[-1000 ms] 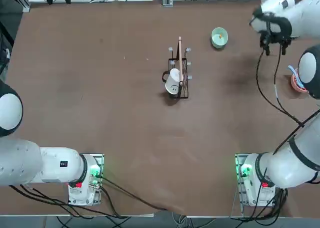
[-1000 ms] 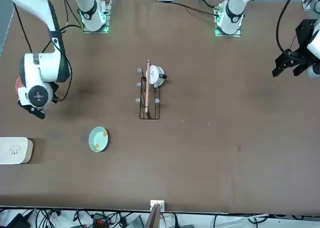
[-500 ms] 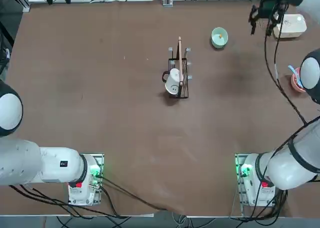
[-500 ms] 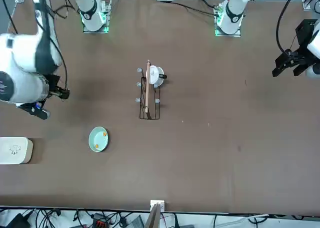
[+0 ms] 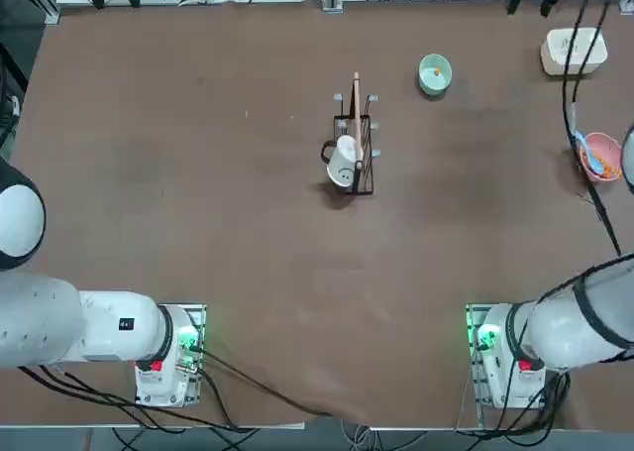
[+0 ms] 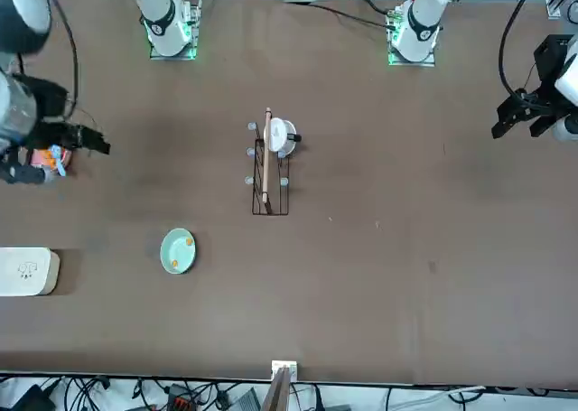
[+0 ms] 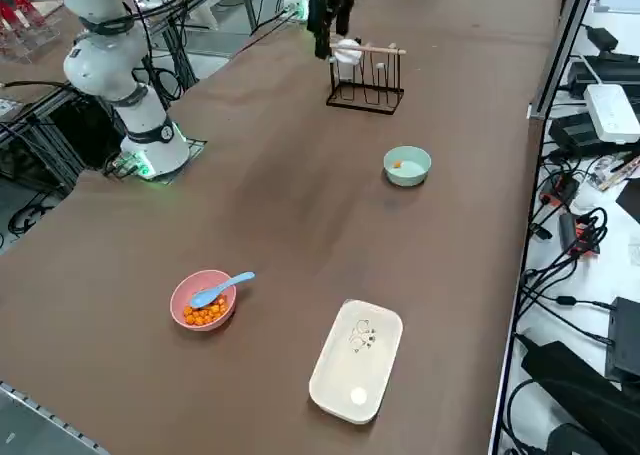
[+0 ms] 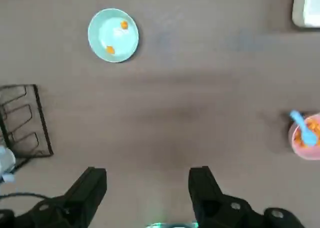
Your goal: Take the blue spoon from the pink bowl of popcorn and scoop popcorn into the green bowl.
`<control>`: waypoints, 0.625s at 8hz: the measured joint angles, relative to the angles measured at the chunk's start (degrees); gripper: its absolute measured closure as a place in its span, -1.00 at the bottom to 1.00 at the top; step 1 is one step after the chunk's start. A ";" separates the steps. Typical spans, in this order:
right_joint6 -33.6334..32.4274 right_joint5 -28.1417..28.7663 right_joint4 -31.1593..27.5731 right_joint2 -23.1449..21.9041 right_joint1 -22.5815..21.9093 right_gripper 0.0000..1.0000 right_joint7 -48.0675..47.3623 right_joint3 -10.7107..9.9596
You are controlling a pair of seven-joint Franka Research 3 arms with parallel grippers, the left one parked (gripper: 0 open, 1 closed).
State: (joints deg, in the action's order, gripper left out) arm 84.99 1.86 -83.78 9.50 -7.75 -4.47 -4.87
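Jaws spread wide, nothing held; right gripper has been raised high since earlier. One blue spoon is seen in one pink bowl, popcorn inside, at 3 o'clock of the table; one green bowl at 1 o'clock.

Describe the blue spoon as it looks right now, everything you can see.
The blue spoon is small, light-blue, plastic-looking, with a thin handle. It lies tilted in the pink bowl, its scoop end down among the orange popcorn and its handle resting on the rim and sticking out past it. Nothing grips it.
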 joint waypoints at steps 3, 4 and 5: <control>9.68 -0.84 -14.80 -9.89 5.28 -1.00 5.64 3.70; 10.79 -1.06 -17.45 -13.15 5.77 -1.00 5.96 3.74; 10.90 -1.23 -18.71 -15.39 6.00 -1.00 6.01 3.82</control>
